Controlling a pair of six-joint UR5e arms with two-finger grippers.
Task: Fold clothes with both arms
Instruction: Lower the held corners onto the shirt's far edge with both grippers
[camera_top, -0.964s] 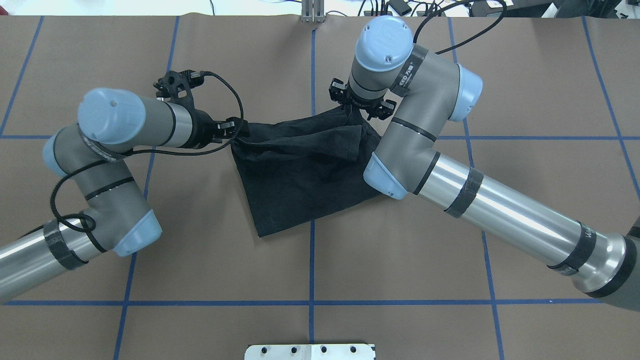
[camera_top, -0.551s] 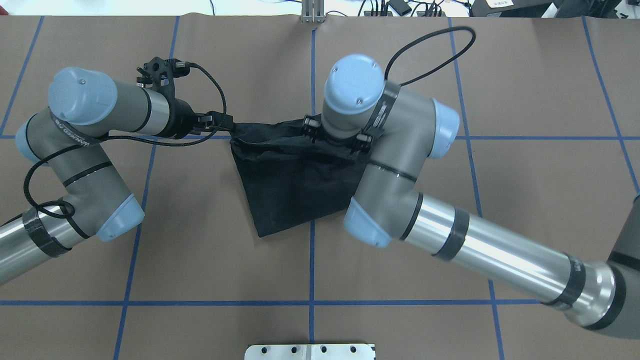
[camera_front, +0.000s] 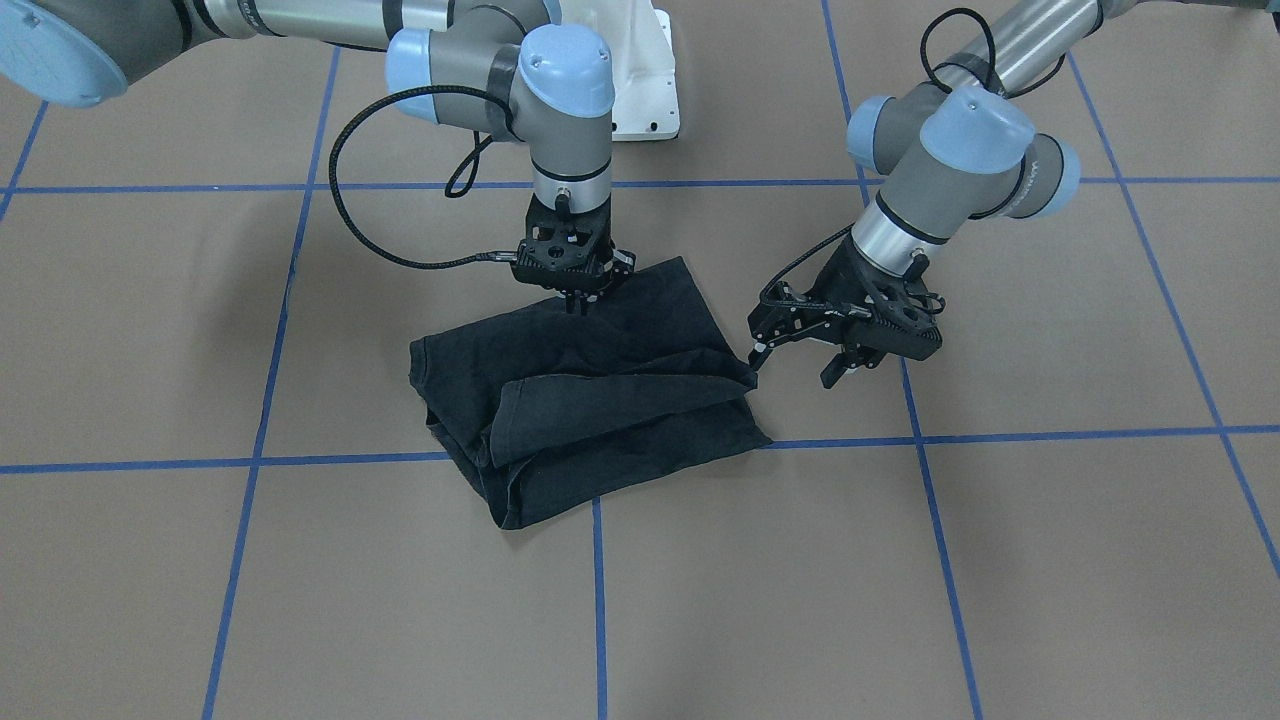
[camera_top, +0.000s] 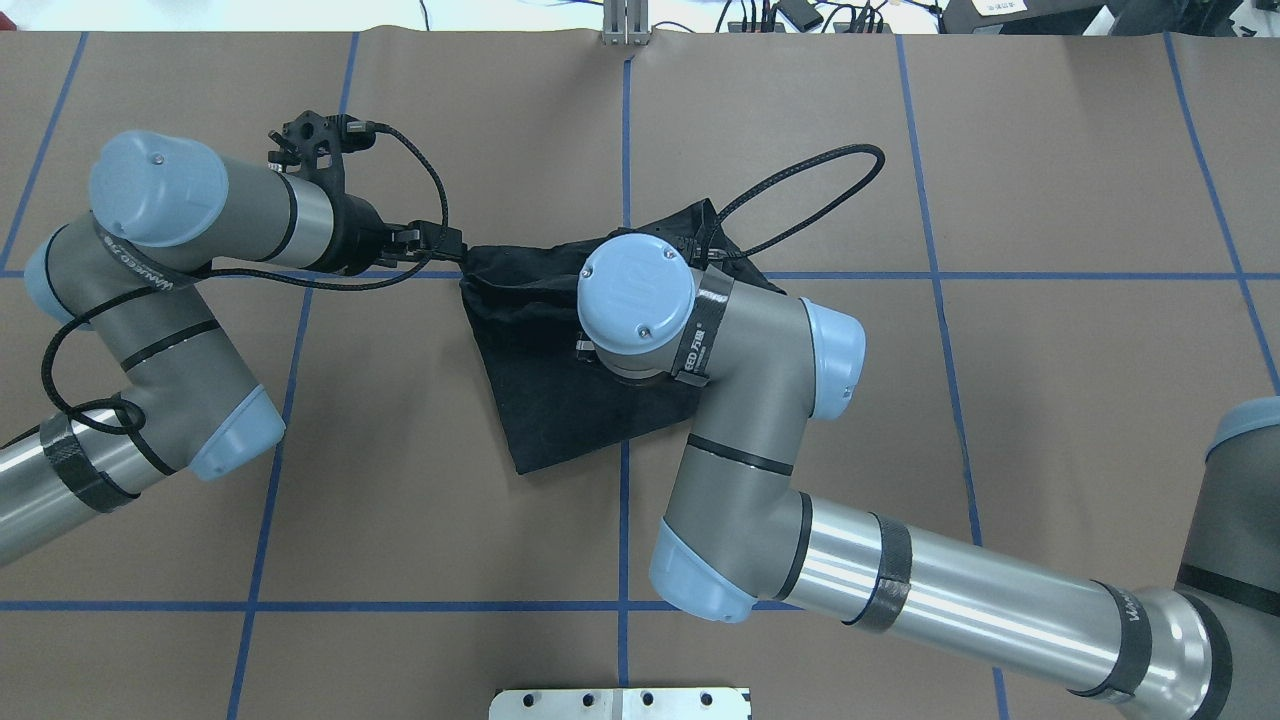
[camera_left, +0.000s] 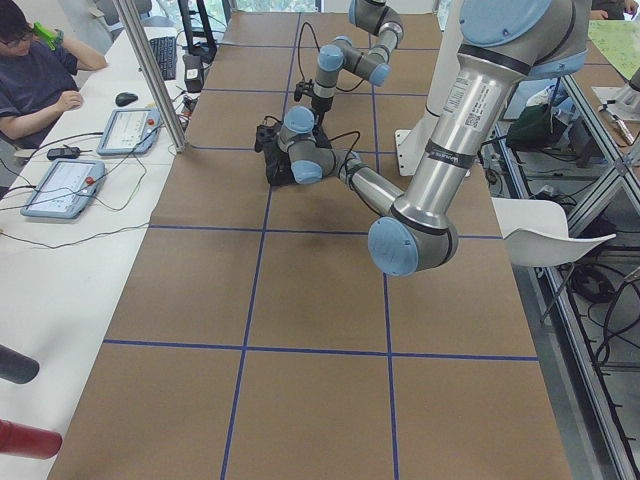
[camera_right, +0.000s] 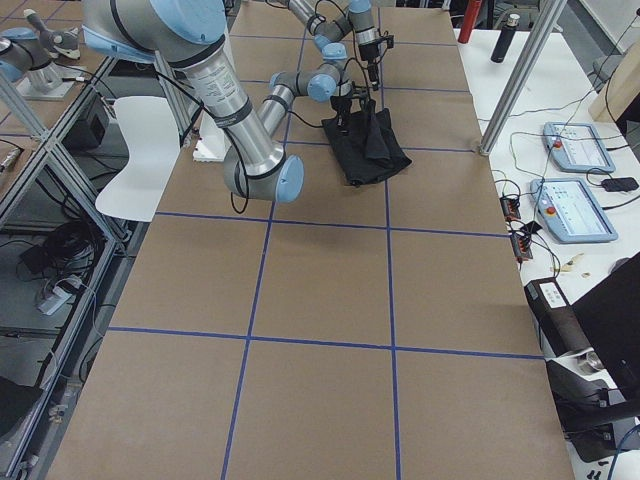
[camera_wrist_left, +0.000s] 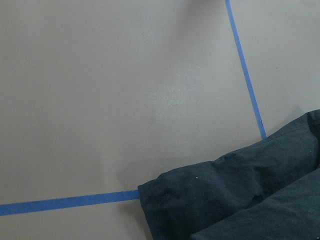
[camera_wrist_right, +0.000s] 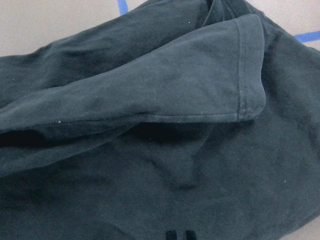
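Observation:
A black T-shirt (camera_front: 600, 390) lies loosely folded on the brown table, one sleeve flap on top (camera_wrist_right: 150, 100); no logo shows. It also appears in the overhead view as the T-shirt (camera_top: 540, 400). My left gripper (camera_front: 795, 365) is open and tilted down just beside the shirt's corner, with nothing between its fingers. The same left gripper (camera_top: 450, 245) shows at the shirt's left corner from overhead. My right gripper (camera_front: 577, 303) points straight down on the shirt's robot-side half. Its tips are close together and shut, with no cloth visibly lifted. Overhead, its own wrist hides it.
Blue tape lines cross the brown table cover (camera_top: 400, 500). The white pedestal base (camera_front: 640, 90) stands behind the shirt. A side bench holds control tablets (camera_left: 125, 130) with a seated person (camera_left: 30, 80). A metal post (camera_left: 150, 70) and a white chair (camera_right: 140, 150) flank the table.
My right arm has swung from the shirt's far right corner toward the robot, over the shirt's middle. My left gripper drew back slightly left off the corner, then held still.

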